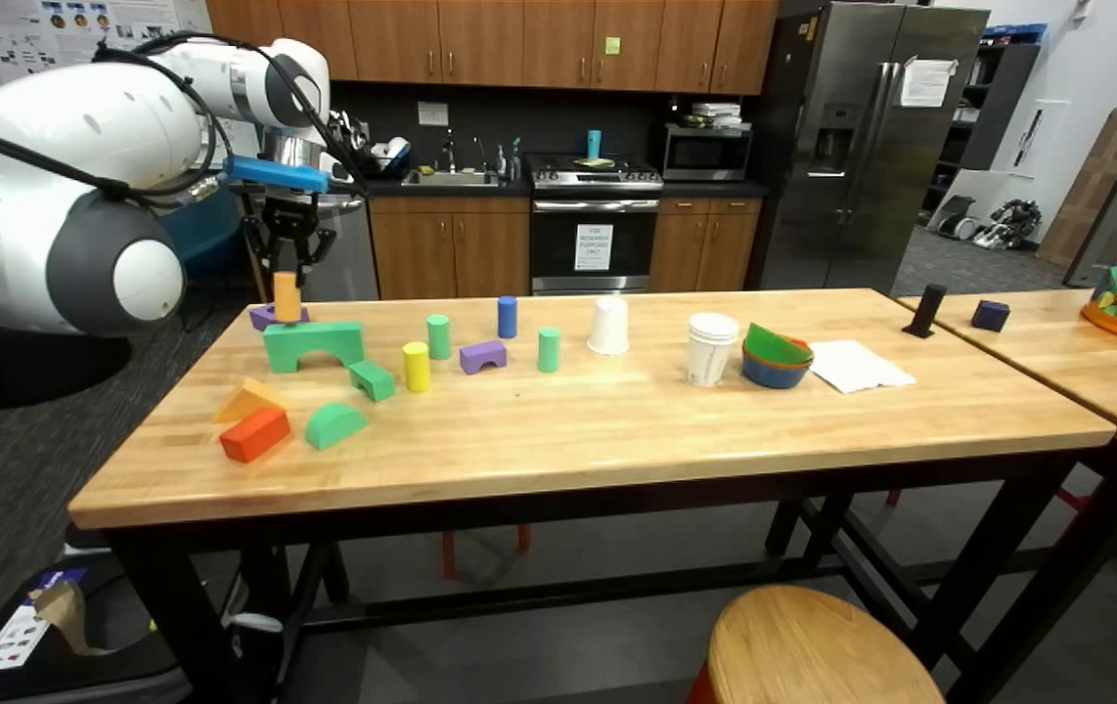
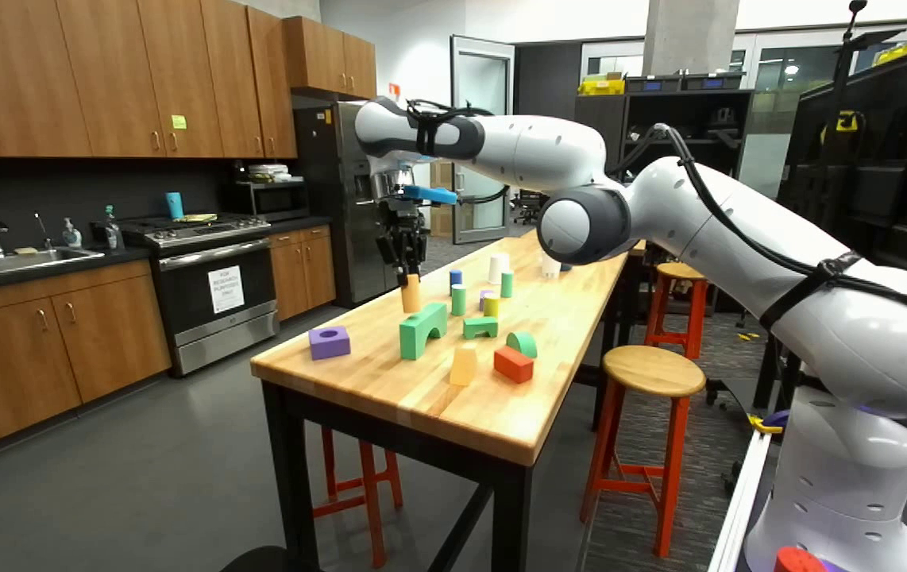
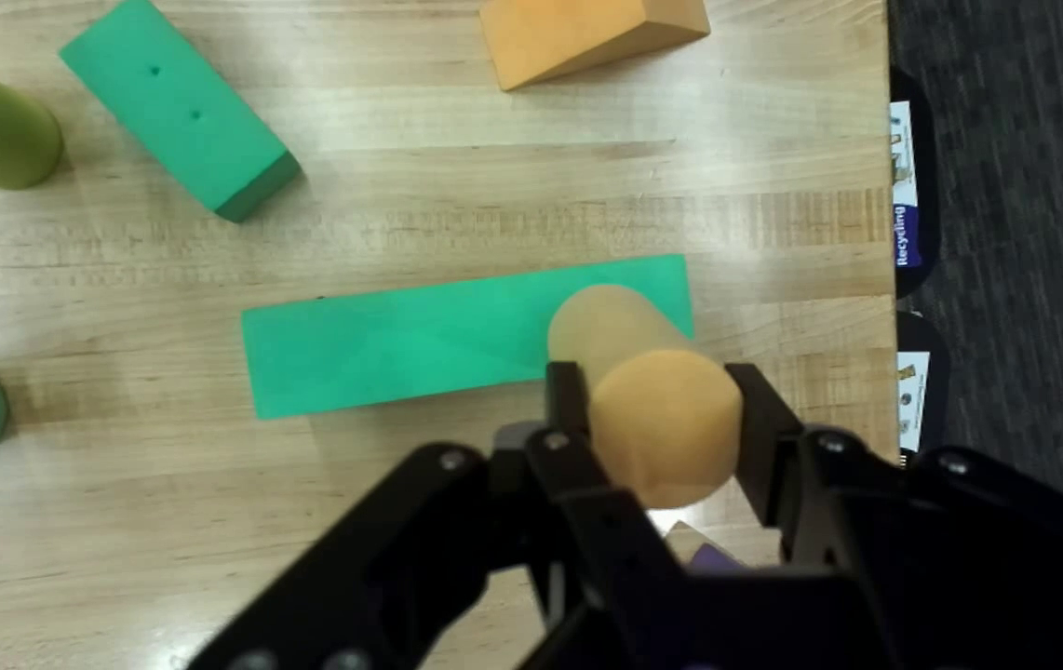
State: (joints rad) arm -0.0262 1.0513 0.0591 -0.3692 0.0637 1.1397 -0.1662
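Right of centre, wrist view, my gripper [image 3: 661, 406] pinches the orange cylinder [image 3: 666, 445] — I'd hold it upright without nudging the big arch [image 3: 401, 340].

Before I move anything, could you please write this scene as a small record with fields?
Grip: the hand is shut on the orange cylinder
Held piece: about upright, raised above the table
Close by: large green arch, opening downward; purple block with a round opening on top
Also on the table: red block, orange wedge, blue cylinder
Farther from the hand: upturned white cup, stack of white cups, blue bowl
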